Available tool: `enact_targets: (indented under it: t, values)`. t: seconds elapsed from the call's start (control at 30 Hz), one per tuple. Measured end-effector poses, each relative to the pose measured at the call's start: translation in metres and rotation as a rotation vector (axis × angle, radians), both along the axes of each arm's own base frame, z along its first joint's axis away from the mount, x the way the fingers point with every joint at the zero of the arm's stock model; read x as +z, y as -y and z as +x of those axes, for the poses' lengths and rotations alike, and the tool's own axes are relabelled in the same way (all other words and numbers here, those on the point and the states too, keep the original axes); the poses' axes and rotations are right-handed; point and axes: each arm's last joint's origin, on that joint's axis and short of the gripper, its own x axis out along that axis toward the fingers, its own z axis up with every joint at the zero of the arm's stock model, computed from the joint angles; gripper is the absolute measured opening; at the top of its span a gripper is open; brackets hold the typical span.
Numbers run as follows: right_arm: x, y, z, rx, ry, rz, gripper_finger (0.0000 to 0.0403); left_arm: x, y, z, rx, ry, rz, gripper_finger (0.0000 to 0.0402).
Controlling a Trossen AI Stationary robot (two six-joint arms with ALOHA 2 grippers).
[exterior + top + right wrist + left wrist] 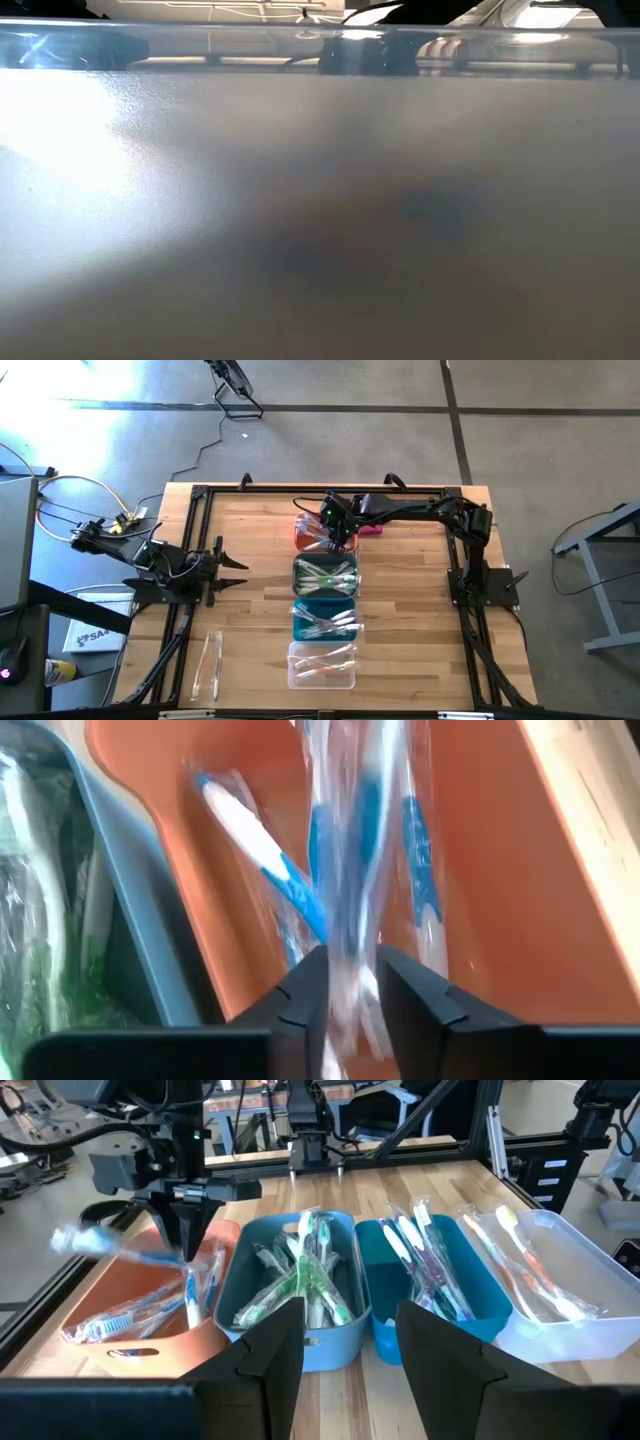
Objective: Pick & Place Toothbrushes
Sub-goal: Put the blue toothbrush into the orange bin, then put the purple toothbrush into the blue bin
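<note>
Four bins stand in a row down the table's middle: an orange bin [303, 532] farthest, then a grey one [325, 575], a teal one [325, 618] and a clear one [320, 665], each holding wrapped toothbrushes. My right gripper [337, 540] hangs over the orange bin, pointing steeply down, with a blue-and-white wrapped toothbrush [345, 850] between its fingers. Other blue toothbrushes [250, 840] lie on that bin's floor. My left gripper [240, 567] waits open above the table's left side. Two wrapped toothbrushes [210, 665] lie on the wood near the front left. My right gripper has the blue toothbrush's clear wrapper [345, 970] between its two fingers, which come from above, slanting down into the orange bin [480, 870]. The toothbrush sticks out sideways from the fingertips, nearly level, above the bin. It is blurred, and which part is held cannot be told.
A black frame [200, 495] runs around the table's edges. A magenta lump [371, 530] lies just right of the orange bin. Bare wood shows on the table's right half. The low view is filled by a blurred clear wall close to the camera.
</note>
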Motion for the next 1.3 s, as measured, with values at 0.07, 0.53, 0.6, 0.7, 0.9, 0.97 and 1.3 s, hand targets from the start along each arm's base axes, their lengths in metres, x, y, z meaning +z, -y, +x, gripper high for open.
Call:
enact_targets:
  t: [0.07,0.53,0.6,0.7,0.9,0.97,1.3]
  values:
    - [0.000,0.000,-0.001,0.004,-0.011,0.001,0.0096,0.000,0.000,0.000,0.000,0.000,0.000,0.0155]
    - [0.047,-0.007,-0.021,0.004,0.060,-0.056,0.0130,0.000,0.000,0.000,0.000,0.000,0.000,0.0155]
    - [0.059,-0.008,-0.025,0.005,0.099,-0.064,0.0125,0.000,0.000,0.000,0.000,0.000,0.000,0.0155]
    - [0.069,-0.011,-0.027,0.009,0.144,-0.074,0.0119,0.000,0.000,0.000,0.000,0.000,0.000,0.0155]
    - [0.071,-0.016,-0.028,0.050,0.159,-0.018,0.0116,0.000,0.000,0.000,0.000,0.000,0.000,0.0155]
    - [0.071,-0.019,-0.028,0.084,0.166,0.030,0.0116,0.000,0.000,0.000,0.000,0.000,0.000,0.0155]
    - [0.078,-0.031,-0.017,0.106,0.243,-0.064,0.0106,0.000,0.000,0.000,0.001,0.000,-0.005,0.0155]
